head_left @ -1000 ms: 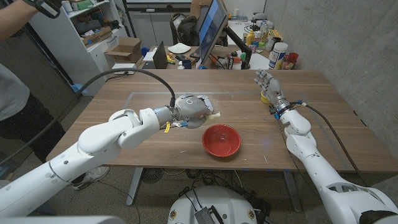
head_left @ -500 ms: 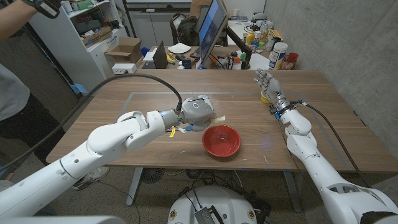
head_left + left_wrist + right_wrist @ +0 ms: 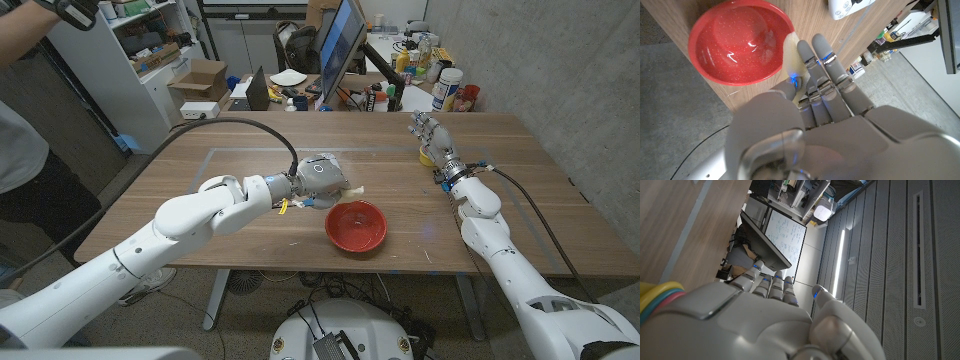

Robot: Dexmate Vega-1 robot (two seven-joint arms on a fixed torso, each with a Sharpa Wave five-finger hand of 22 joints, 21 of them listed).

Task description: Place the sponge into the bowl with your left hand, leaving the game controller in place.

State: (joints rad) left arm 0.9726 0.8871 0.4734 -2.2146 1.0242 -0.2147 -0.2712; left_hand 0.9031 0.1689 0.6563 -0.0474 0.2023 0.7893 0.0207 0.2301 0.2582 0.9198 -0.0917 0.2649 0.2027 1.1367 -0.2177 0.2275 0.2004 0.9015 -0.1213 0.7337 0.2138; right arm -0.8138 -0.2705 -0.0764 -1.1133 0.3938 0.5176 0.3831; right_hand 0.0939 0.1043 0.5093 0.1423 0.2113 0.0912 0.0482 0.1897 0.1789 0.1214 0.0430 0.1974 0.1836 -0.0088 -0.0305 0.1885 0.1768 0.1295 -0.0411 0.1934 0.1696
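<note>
My left hand (image 3: 318, 178) hovers just behind the red bowl (image 3: 356, 225) and grips a pale yellow sponge (image 3: 349, 187), whose end pokes out toward the bowl. In the left wrist view the sponge (image 3: 789, 51) is a pale strip pinched by the fingers (image 3: 825, 60) beside the bowl's (image 3: 738, 42) rim. The white game controller (image 3: 848, 7) lies on the table beyond the fingertips. My right hand (image 3: 432, 136) stands at the far right with fingers extended and nothing in it.
A yellow object (image 3: 427, 157) with coloured bands (image 3: 659, 298) sits by my right hand (image 3: 765, 322). A monitor (image 3: 340, 45), bottles and clutter line the table's far edge. A person (image 3: 25, 120) stands at the left by shelves.
My left hand has carried the sponge a little to the right and down, closer to the bowl's rim. The right hand has stayed still.
</note>
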